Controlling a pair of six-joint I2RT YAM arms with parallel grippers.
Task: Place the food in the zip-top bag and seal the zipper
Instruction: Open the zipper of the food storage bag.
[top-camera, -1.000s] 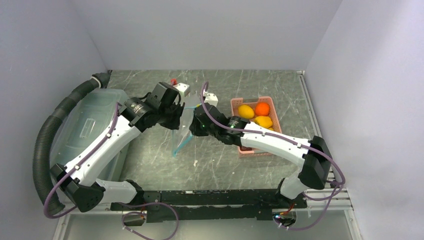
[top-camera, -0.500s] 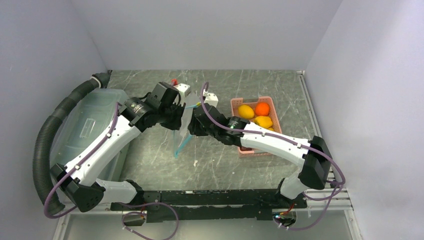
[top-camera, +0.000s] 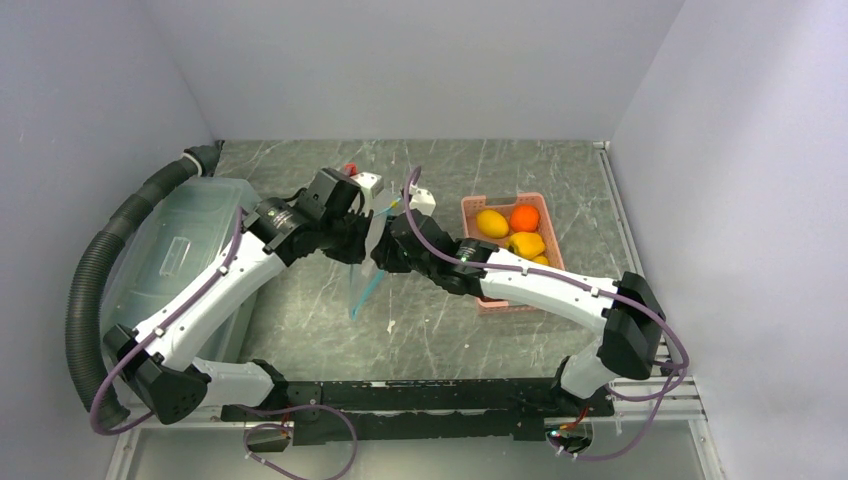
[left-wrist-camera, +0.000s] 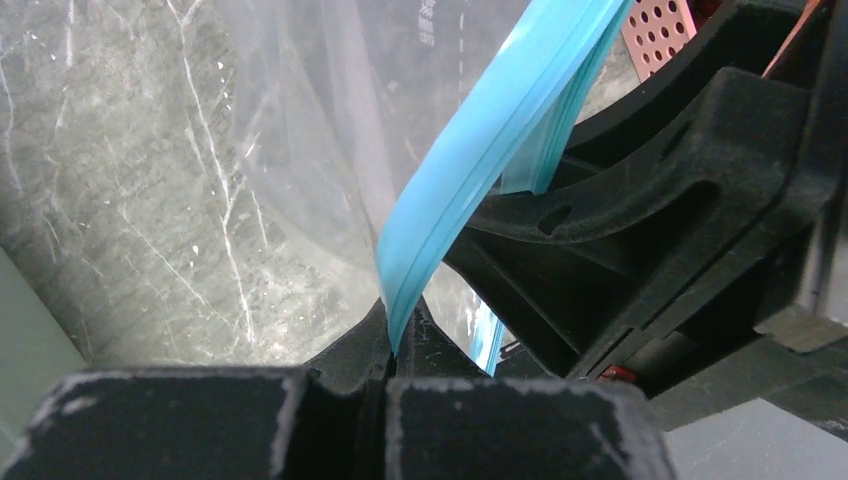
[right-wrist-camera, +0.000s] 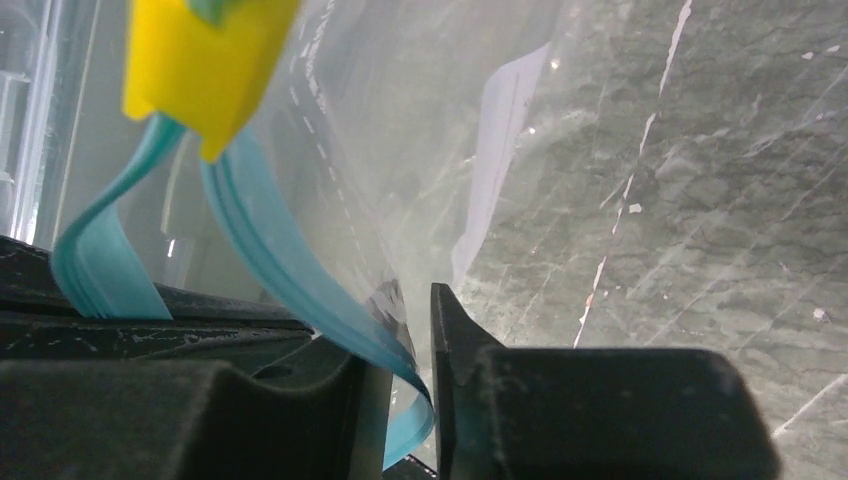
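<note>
The clear zip-top bag (top-camera: 371, 262) hangs above the table between both grippers. My left gripper (top-camera: 360, 233) is shut on its teal zipper strip (left-wrist-camera: 480, 150), which runs straight out of the closed jaws (left-wrist-camera: 400, 335). My right gripper (top-camera: 386, 252) sits close against the bag from the right. Its jaws (right-wrist-camera: 412, 320) stand narrowly apart, with the other teal strip (right-wrist-camera: 270, 230) curling through the gap. A yellow tab (right-wrist-camera: 200, 70) sits on the strip. A yellow lemon (top-camera: 490, 222), an orange ball (top-camera: 524, 217) and a yellow pepper (top-camera: 527, 243) lie in the pink basket (top-camera: 468, 206). The grape bunch is hidden.
A large translucent lidded bin (top-camera: 175, 255) stands at the left with a black ribbed hose (top-camera: 90, 285) curving round it. The right forearm (top-camera: 540, 285) crosses over the basket's near part. Grey walls close in the marbled table (top-camera: 440, 330) on three sides.
Both grippers stayed almost in place with the bag. The right gripper is still close to the bag's mouth edge beside the left gripper.
</note>
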